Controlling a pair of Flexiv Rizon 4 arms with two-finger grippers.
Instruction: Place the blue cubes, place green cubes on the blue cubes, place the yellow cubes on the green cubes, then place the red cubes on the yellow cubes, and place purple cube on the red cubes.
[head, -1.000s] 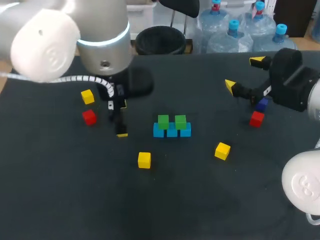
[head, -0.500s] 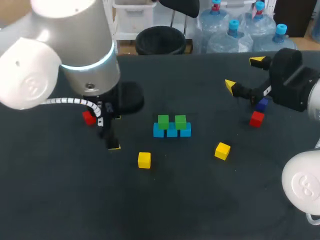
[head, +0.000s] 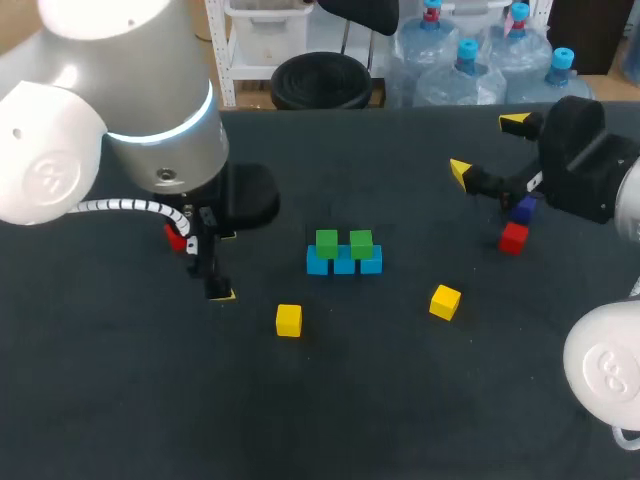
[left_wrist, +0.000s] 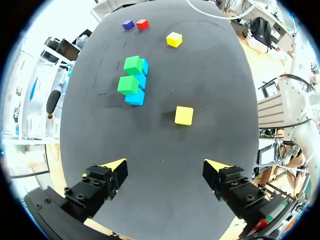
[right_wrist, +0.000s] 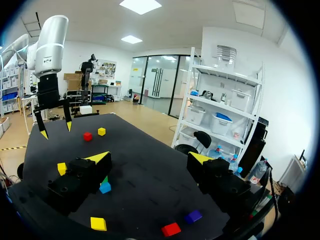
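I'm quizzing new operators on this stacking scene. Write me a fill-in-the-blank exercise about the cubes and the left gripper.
1. On the row of blue cubes stand ___ green cubes.
2. The purple cube lies right beside a ___ cube.
3. The left gripper is ___, with nothing between its fingers.

Missing words: two; red; open.

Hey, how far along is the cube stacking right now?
Done: three blue cubes sit in a row with two green cubes on top. In hand: nothing; the left hand and right hand are both open. Left: the yellow cubes, red cubes and purple cube lie loose on the table.
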